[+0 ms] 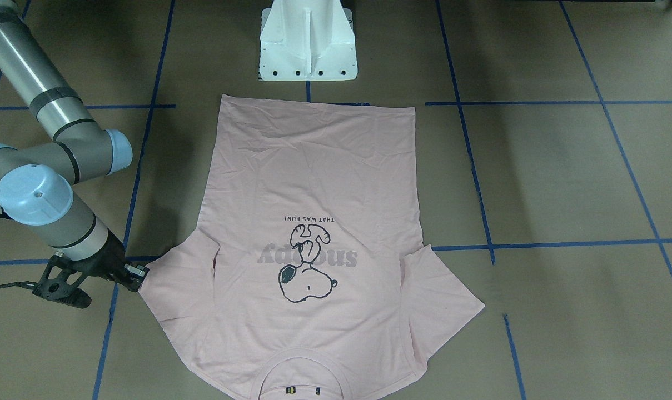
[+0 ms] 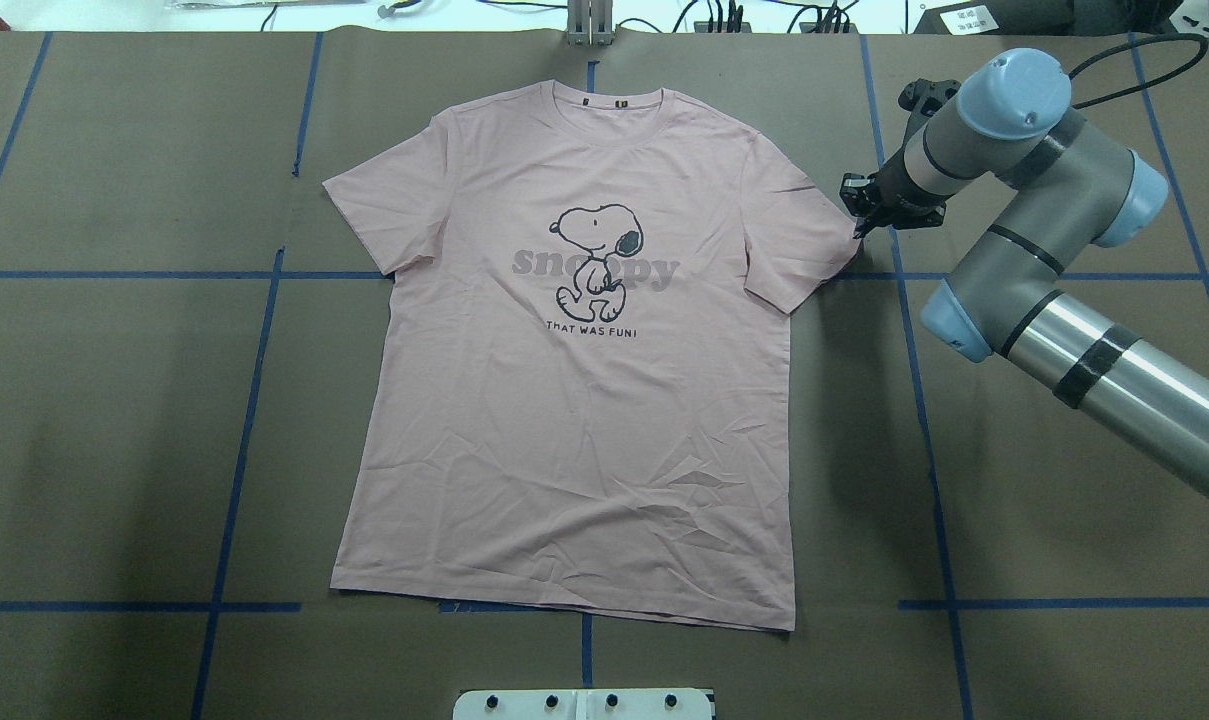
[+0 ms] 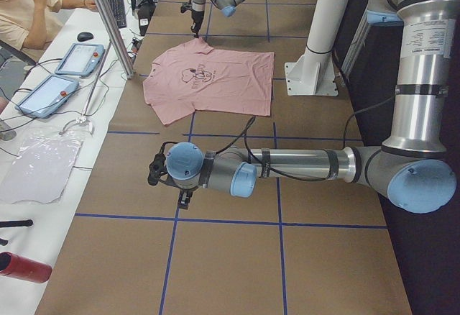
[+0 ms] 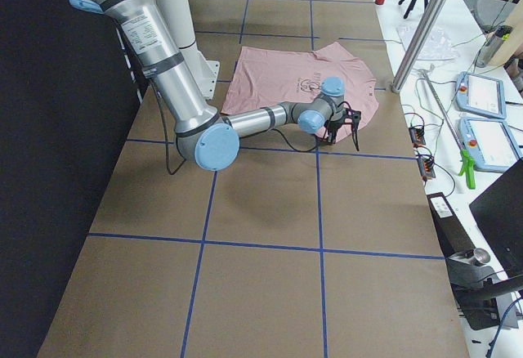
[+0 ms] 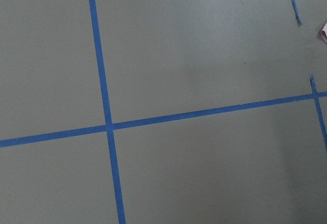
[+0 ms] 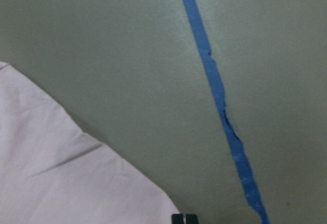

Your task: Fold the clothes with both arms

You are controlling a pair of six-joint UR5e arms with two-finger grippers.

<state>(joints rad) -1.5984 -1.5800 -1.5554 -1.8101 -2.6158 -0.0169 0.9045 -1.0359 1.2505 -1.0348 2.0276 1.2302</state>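
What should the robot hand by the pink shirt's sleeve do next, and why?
Probably stay shut and fold the sleeve corner in over the shirt. The right gripper sits at that tip of the T-shirt, its fingertips look shut on the cloth's edge, pinching it, and the shirt lies flat, unfolded.

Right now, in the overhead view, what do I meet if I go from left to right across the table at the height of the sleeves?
Bare table → T-shirt → right gripper, at the tip of the sleeve → right arm.
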